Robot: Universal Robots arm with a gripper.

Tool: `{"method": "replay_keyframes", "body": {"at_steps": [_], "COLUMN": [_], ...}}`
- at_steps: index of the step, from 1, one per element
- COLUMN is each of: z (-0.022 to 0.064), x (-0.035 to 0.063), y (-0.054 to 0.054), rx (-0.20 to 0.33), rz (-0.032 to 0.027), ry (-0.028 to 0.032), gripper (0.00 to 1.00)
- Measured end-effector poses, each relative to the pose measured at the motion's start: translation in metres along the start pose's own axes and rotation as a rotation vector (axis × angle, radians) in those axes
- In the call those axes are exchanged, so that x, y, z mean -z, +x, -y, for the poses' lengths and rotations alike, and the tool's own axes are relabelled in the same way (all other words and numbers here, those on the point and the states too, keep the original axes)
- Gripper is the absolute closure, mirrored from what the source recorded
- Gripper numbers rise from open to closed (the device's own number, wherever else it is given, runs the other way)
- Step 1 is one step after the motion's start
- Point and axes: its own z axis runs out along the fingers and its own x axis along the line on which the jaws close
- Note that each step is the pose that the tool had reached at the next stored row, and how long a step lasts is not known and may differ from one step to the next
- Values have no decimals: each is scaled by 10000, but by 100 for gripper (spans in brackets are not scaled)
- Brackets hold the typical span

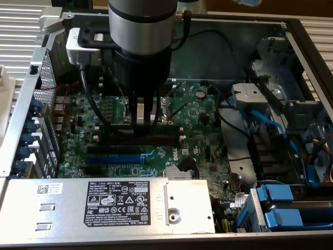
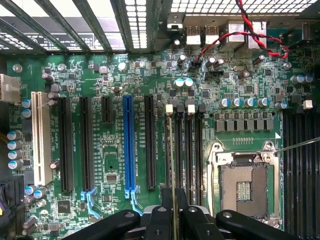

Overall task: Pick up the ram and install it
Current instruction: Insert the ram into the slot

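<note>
Green and thin, the ram [image 2: 172, 160] is showing edge-on in the wrist view, and my gripper [image 2: 173, 200] is clenching it between its two black fingers [image 2: 159, 220]. Its long axis is lying parallel to the black memory slots [image 2: 192, 150], running straight away from the fingers toward the white end clips [image 2: 169, 107]. It is sitting in line with the slot of that bank farthest from the CPU socket [image 2: 245, 185], though I cannot tell whether it is seated. In the exterior view the gripper [image 1: 144, 124] is standing upright over the bank, so the stick's length is running from the exterior view's left to its right, parallel to the blue slot [image 1: 112, 157]. Sideways, room is looking tight: the other memory slots are lying just beside the ram on one side, and a black expansion slot [image 2: 149, 145] is lying near on the other. Farther out, the metal cover [image 1: 104, 200] is edging the board's near side and the drive cage [image 1: 291, 135] is crowding the exterior view's right. Red-and-black wires [image 2: 250, 35] are looping by the perforated case wall [image 2: 75, 20], well apart from the ram.
</note>
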Motion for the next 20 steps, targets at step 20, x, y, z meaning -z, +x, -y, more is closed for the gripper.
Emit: {"method": "replay_keyframes", "body": {"at_steps": [20], "z": [-5], "x": [-26], "y": [-16], "rx": [-67], "rz": [-7], "ry": [7], "gripper": [85]}}
